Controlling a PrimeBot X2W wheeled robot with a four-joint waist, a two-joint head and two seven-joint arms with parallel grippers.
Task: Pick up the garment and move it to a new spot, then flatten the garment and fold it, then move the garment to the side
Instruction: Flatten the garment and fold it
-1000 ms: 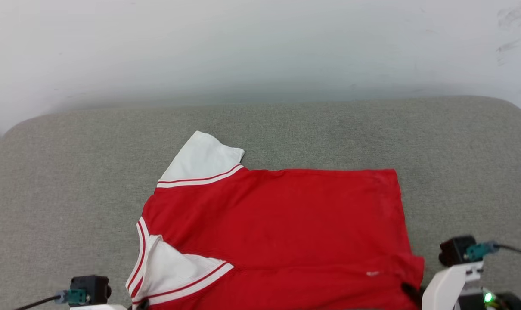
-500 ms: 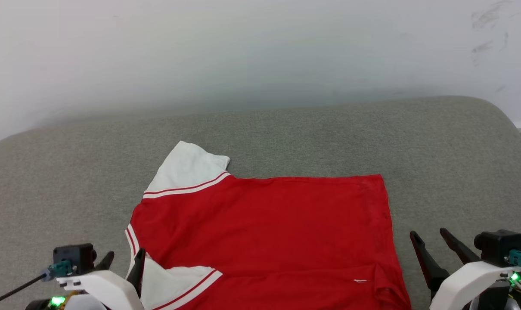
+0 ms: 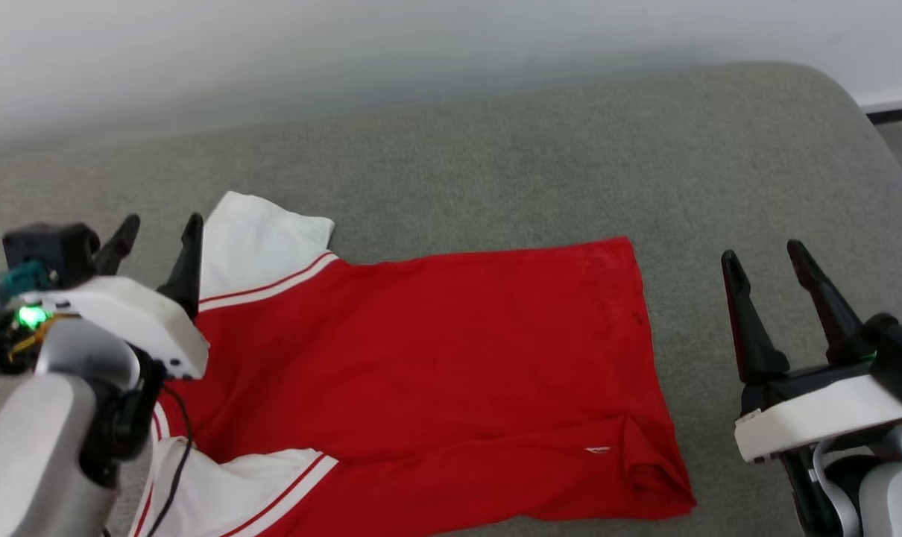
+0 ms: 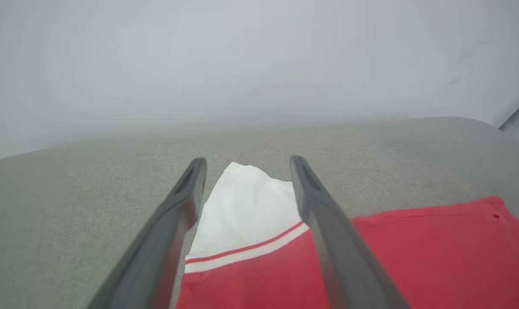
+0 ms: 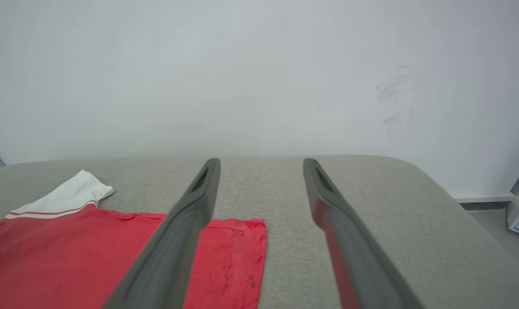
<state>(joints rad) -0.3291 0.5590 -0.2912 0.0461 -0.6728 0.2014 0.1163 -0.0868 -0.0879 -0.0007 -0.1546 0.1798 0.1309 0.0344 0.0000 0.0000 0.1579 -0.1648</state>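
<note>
Garment (image 3: 421,350) | near edge cut off | left side behind left tool (image 3: 162,221)

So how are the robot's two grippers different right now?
The left gripper is by the garment's white sleeve; the right gripper is beside its red hem, off the cloth. White sleeve shows between the left gripper's fingers; grey cushion shows between the right gripper's. Both are open and hold nothing.
</note>
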